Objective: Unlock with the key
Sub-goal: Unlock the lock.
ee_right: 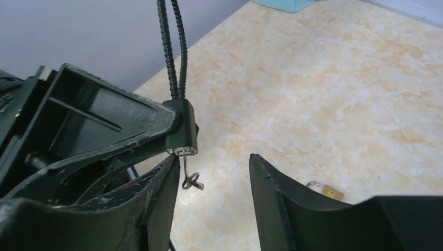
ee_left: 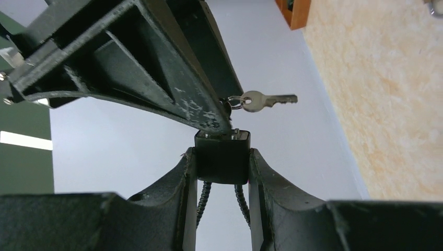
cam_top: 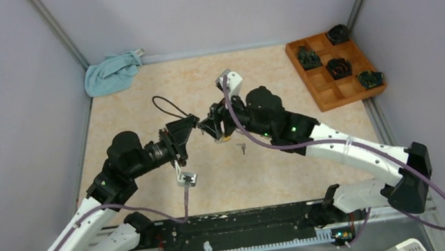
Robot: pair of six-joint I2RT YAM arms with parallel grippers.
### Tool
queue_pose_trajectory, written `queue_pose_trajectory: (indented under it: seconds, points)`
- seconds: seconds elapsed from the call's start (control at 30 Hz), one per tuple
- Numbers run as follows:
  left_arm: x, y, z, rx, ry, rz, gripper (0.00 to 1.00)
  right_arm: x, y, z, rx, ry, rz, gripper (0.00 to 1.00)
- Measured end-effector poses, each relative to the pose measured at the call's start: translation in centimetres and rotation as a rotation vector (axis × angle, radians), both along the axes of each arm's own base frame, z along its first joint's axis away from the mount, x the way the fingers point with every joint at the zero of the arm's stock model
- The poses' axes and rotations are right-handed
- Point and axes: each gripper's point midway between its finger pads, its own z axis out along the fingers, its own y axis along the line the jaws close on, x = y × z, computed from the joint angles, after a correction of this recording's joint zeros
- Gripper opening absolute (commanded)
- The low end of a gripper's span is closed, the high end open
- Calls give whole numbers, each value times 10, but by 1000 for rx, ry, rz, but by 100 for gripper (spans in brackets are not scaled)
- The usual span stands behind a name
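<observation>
While L gripper [ee_left: 223, 152] clamps cable lock [ee_left: 222, 166] by its black body, one finger on each side, R gripper [ee_right: 214, 159] stands open, gripping nothing. Key [ee_right: 185, 166] sits in lock's end face, between R jaws and just beside one finger (contact: cannot tell). Ring [ee_right: 192, 181] hangs off key; spare key [ee_left: 269, 99] on same ring.

Top view: cable loop [cam_top: 165, 106] runs toward 11 o'clock. Small brass padlock [ee_right: 328, 191] lies on table [ee_right: 339, 78], approx. 5 o'clock of grippers. Cloth [cam_top: 110, 74] at 10 o'clock corner, wooden tray [cam_top: 327, 91] at 2 o'clock.
</observation>
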Motion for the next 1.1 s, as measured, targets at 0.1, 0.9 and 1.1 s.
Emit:
queue_pose_trajectory:
  seconds: [0.1,0.9,1.1]
  points:
    - [-4,-4,-4,-1,29,-19,0,-5,-11,3,23,-8,-5,55]
    - [-7,-7,-19,29,79,-40,0,-24,-17,19,110,11,111,32]
    - [-7,-7,-19,29,79,-39,0,-24,-13,11,95,27,126,34]
